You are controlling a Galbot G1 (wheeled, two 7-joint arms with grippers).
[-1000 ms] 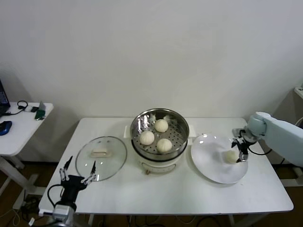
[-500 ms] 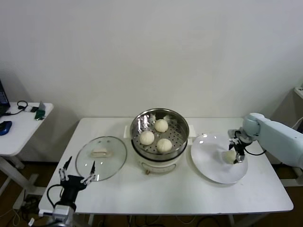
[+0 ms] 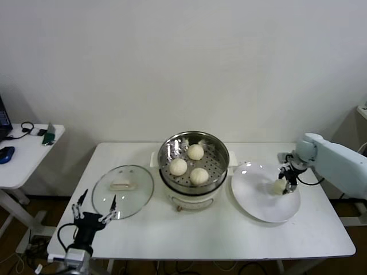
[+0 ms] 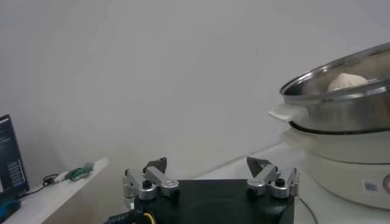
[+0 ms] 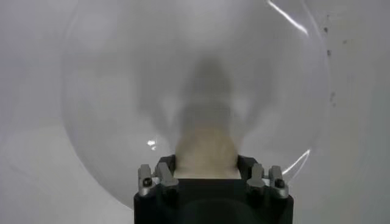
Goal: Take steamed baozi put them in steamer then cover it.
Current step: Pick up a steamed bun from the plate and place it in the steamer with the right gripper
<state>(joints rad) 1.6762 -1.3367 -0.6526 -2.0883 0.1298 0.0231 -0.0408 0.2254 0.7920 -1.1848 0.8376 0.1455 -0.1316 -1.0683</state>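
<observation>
A round steel steamer (image 3: 193, 162) on its white cooker base is seen at the middle of the white table (image 3: 200, 238), and three steamed baozi (image 3: 199, 175) are lying on its perforated floor, close together. A fourth baozi (image 3: 279, 185) is found over the white plate (image 3: 265, 192), which is placed just beside the steamer on the robot's right. This bun is pinched between the fingers of the right gripper (image 3: 285, 182), which is reached in from the right edge of the table with the arm bent over the plate's far right part; in the right wrist view the bun (image 5: 206, 151) is seen pressed between the two finger bases and held with its rounded shape kept, so the right gripper (image 5: 207, 173) is closed onto it. Whether the bun is touching the plate (image 5: 109, 91) or is held just above it cannot be told, though a dark shadow is cast on the plate just past it. The cover (image 3: 123, 191), a clear glass lid with a pale oblong handle, is laid flat on the table to the steamer's left, apart from the base. The left gripper (image 3: 92, 210) is held well above the table's near left corner, with its fingers spread wide and nothing between them; in the left wrist view the left gripper (image 4: 210, 178) is shown well apart from the steamer (image 4: 341, 97).
</observation>
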